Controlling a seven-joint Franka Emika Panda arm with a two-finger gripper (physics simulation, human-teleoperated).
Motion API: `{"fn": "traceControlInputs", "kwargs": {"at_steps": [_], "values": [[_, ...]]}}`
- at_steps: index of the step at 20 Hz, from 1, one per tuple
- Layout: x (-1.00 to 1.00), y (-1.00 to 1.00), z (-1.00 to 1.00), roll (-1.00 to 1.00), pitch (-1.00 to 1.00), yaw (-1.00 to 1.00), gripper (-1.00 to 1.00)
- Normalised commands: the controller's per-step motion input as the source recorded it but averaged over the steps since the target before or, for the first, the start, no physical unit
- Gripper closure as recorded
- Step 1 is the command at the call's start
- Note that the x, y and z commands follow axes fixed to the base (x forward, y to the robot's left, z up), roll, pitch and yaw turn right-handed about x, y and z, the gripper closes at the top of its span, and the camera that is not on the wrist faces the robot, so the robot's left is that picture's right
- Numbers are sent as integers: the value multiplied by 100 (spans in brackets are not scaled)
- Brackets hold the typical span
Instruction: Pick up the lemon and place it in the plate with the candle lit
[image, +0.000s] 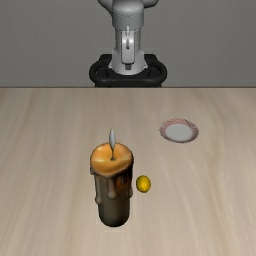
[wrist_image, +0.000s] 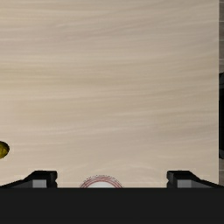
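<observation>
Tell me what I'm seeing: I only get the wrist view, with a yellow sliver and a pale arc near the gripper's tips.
Observer: The yellow sliver is a small lemon, lying on the table beside a tall candle.
Operator: And the arc?
Observer: It is the rim of a small round plate; nothing lies on it.
Operator: Is the gripper close to the lemon?
Observer: No, the gripper hangs high near the robot's base, touching nothing.

Grey-white arm (image: 130, 30), black base (image: 128, 72) (jaws dark too).
</observation>
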Motion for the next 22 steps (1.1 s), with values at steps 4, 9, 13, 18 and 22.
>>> {"fn": "traceControlInputs", "kwargs": {"at_steps": [4,9,13,18,22], "values": [[0,100,0,0,0,0,-100],[0,100,0,0,0,0,-100],[100,0,0,0,0,0,-100],[100,0,0,0,0,0,-100],[100,0,0,0,0,0,-100]]}}
